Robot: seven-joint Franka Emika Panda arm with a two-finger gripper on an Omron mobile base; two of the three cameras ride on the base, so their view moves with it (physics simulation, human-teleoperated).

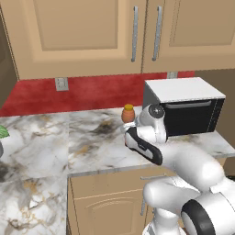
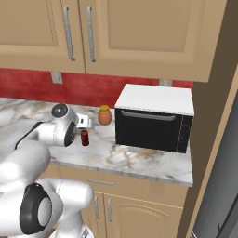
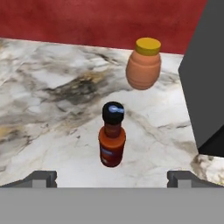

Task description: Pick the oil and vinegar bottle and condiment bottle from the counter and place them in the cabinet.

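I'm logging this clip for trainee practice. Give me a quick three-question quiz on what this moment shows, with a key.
1. True or false: the fingers are closed on the condiment bottle.
2. Which thing stands between the condiment bottle and the red backsplash? A) the orange jar with a yellow lid B) a green bottle C) a mug
3. Fill in: the black microwave stands on the marble ____.

Key: 1. False: the gripper is open, its fingers apart on either side of the bottle, not touching it. 2. A. 3. counter.
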